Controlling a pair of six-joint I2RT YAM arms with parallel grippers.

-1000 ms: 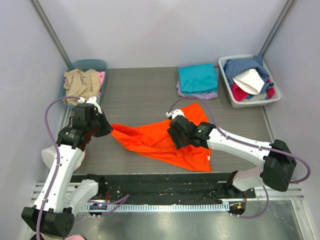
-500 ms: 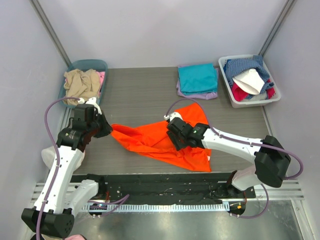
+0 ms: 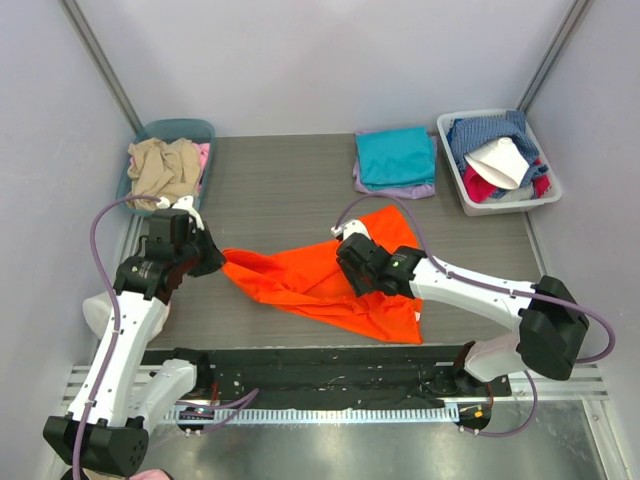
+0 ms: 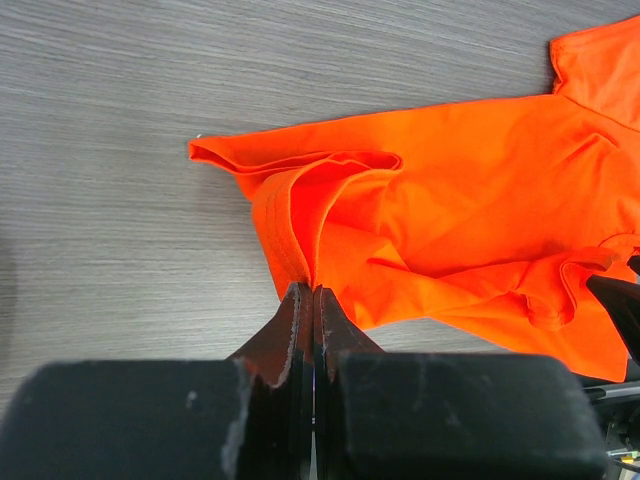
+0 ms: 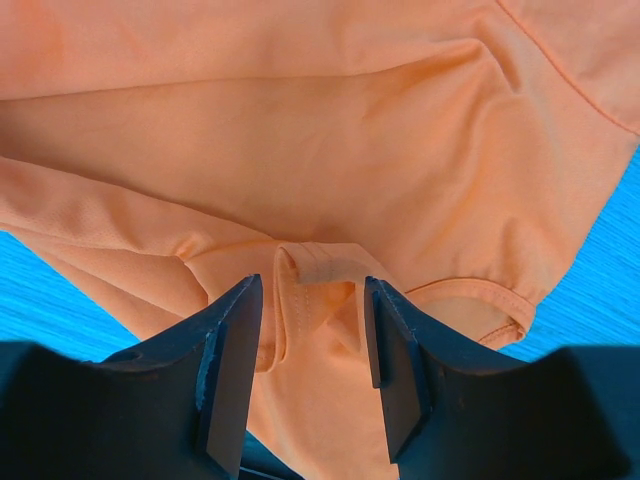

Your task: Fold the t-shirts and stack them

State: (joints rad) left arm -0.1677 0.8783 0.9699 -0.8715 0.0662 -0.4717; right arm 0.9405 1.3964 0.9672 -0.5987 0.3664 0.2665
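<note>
A bright orange t-shirt [image 3: 300, 280] lies crumpled at the middle of the table. My left gripper [image 3: 216, 262] is shut on its left edge, and the left wrist view shows the cloth [image 4: 450, 210] pinched between the closed fingertips [image 4: 312, 290]. My right gripper [image 3: 352, 282] is low over the shirt's middle and is open. In the right wrist view its jaws stand either side of a raised fold of the orange cloth [image 5: 330, 150], midway point [image 5: 312, 285]. A folded teal t-shirt [image 3: 395, 155] rests on a folded lavender one [image 3: 400, 190] at the back.
A teal bin [image 3: 178, 126] at the back left holds beige and pink clothes [image 3: 160, 165]. A white bin [image 3: 500, 208] at the back right holds several mixed garments. A black rail [image 3: 320, 365] runs along the near table edge.
The right gripper has shifted slightly over the shirt's middle. The left gripper and the cloth it holds have stayed put.
</note>
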